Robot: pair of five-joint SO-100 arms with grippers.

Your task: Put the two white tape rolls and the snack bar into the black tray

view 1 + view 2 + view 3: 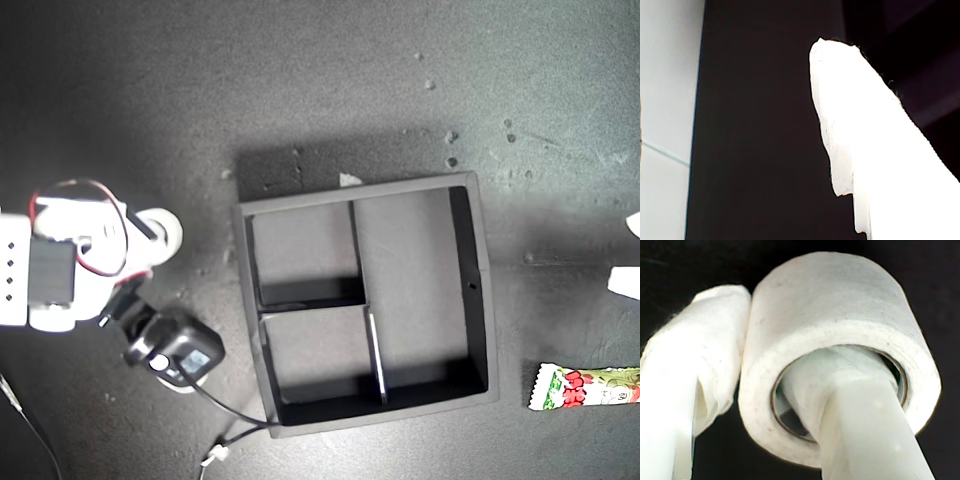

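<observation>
Second wrist view has my second gripper (765, 390) clamped on a white tape roll (840, 330): one finger (865, 430) runs through the roll's centre hole, the other presses against the outside of its wall, so the roll's wall sits pinched between them. In the exterior view that arm stands at the exterior view's left, and a rounded white edge (168, 232) just beside its body may be the roll, though I cannot tell for sure. The arm is close to the black tray's (482, 290) wall on the exterior view's left, outside it. All three tray compartments show bare black floor. The snack bar (585, 388) lies on the dark table (300, 80) at the exterior view's lower right, near the tray but apart from it.

First wrist view shows only one white finger (865, 140) of my first gripper against a dark surface; I cannot tell how its jaws stand.
</observation>
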